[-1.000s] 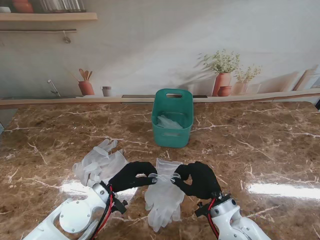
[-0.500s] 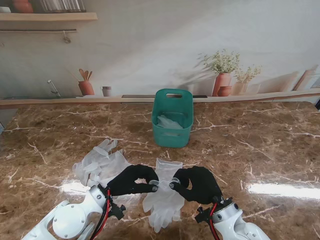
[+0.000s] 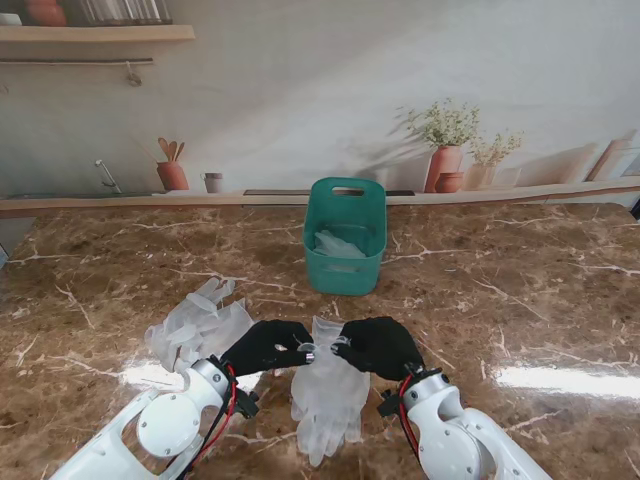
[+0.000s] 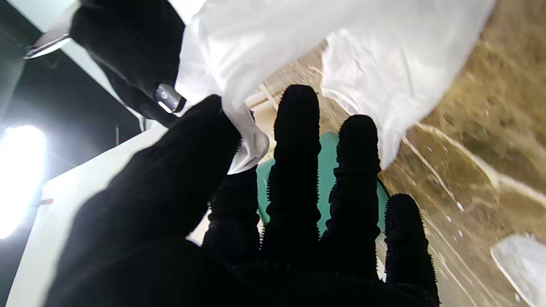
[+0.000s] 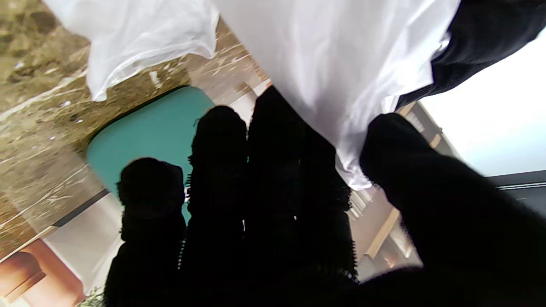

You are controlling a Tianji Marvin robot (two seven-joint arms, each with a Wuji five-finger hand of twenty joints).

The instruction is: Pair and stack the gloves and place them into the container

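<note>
A pair of translucent white gloves hangs between my two hands near the table's front, cuff end up, fingers drooping toward me. My left hand pinches the cuff's left edge; the wrist view shows thumb and forefinger closed on the white glove. My right hand pinches the right edge, with the glove caught under its thumb. The green container stands farther from me in the middle, with white gloves inside. It shows past my fingers as the container and the container.
More loose white gloves lie in a heap on the brown marble table to the left of my left hand. A ledge with plant pots runs along the back wall behind the container.
Both hands have come down and moved away from me with the gloves pinched between them, and have drawn closer together. The gloves' cuff is held up while their fingers still trail low.
</note>
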